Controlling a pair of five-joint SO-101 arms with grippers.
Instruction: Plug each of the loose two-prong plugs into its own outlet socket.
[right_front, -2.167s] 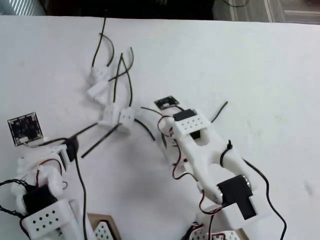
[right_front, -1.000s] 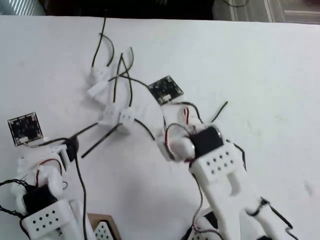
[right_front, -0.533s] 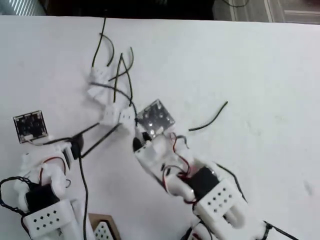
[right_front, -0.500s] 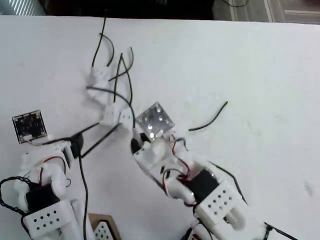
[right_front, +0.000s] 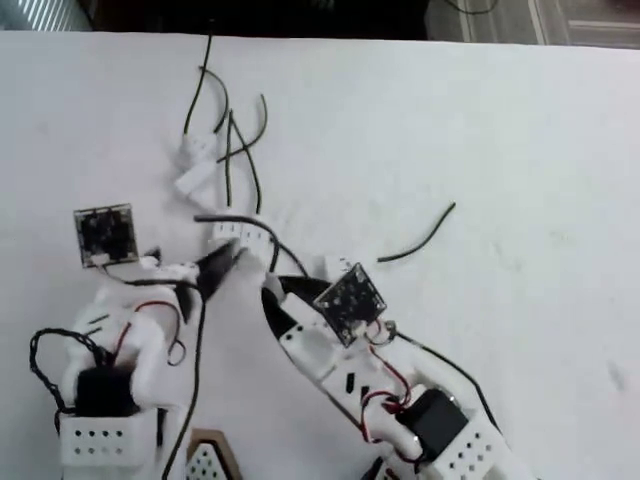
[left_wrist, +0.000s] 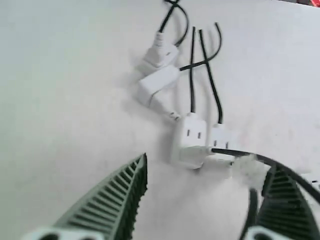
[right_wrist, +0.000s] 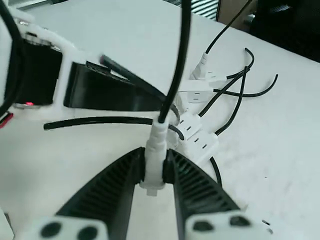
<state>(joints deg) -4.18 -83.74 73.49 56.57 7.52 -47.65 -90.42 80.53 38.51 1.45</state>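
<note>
- While the white table (right_front: 520, 130) carries everything, its pieces look light and apt to skid when pushed.
- Left gripper (left_wrist: 207, 167) hangs with jaws wide apart just short of the paired outlet sockets (left_wrist: 192, 135), placed to steady them.
- Right gripper (right_wrist: 154, 162) is clamped on a white plug (right_wrist: 154, 150) beside those sockets, holding its hard, smooth-looking body by the sides.
- Its black cord (right_wrist: 177, 65) looks springy and may tug sideways; another loose plug (left_wrist: 159, 50) lies beyond the sockets.
</note>
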